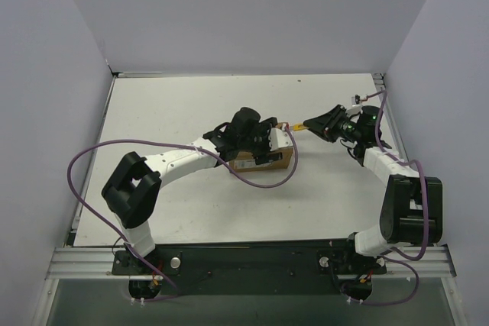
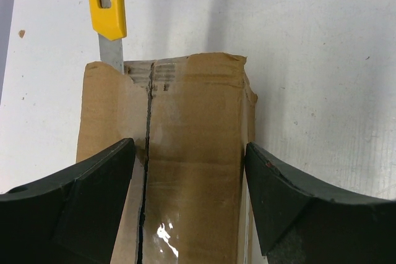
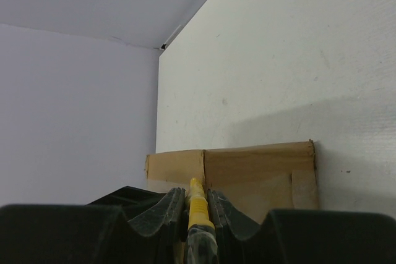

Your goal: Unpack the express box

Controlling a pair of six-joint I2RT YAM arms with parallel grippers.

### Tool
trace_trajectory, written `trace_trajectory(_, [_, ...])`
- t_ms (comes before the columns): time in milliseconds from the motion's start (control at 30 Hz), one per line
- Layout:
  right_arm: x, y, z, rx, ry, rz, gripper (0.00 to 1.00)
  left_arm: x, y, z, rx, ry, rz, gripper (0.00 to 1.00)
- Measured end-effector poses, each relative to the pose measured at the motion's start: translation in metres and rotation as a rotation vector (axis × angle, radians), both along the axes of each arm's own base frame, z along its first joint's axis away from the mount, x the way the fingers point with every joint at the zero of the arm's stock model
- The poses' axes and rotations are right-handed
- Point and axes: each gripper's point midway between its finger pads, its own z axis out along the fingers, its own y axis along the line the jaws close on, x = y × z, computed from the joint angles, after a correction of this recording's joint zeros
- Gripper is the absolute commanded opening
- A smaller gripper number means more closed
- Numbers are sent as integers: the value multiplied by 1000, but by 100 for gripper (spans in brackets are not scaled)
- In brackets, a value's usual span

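Note:
The express box [image 1: 263, 163] is a brown taped carton lying mid-table, mostly covered by my left arm. My left gripper [image 2: 190, 153] is open low over its top: one finger [image 2: 93, 196] sits above the cardboard and the other [image 2: 291, 202] by its right edge, with no clear hold on it. A dark slit runs along the taped seam [image 2: 146, 153]. My right gripper [image 3: 196, 199] is shut on a yellow utility knife [image 3: 197, 205]. Its blade [image 2: 112, 54] meets the far end of the box [image 3: 247, 171] near the seam.
White walls close in the table at the back and on both sides. A purple cable [image 1: 252, 181] loops from the left arm in front of the box. White tabletop [image 1: 176, 104] surrounds the carton.

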Motion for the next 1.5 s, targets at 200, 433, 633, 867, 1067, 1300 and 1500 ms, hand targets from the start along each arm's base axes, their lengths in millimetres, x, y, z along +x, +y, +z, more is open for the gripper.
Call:
trace_trajectory(200, [-5,1,-3,6,6,19,0,9,8,0,-3,2,20,80])
trace_trajectory(433, [3,-12,-1,7,-17,-20,0,17,15,0,-4,3,39,79])
trace_trajectory(633, [12,-15,-12,-6,5,-36,0,16,14,0,-5,5,35,79])
trace_trajectory(867, [25,-9,-9,-16,-6,-31,0,16,14,0,-5,6,34,78])
trace_trajectory(1067, [29,-1,-8,-15,-11,-14,0,16,14,0,-6,7,32,78])
trace_trajectory(1300, [27,8,-11,-14,-2,5,0,16,14,-2,-4,9,32,78])
trace_trajectory(1500, [28,8,-10,-11,-6,3,0,16,13,-3,-6,10,29,78])
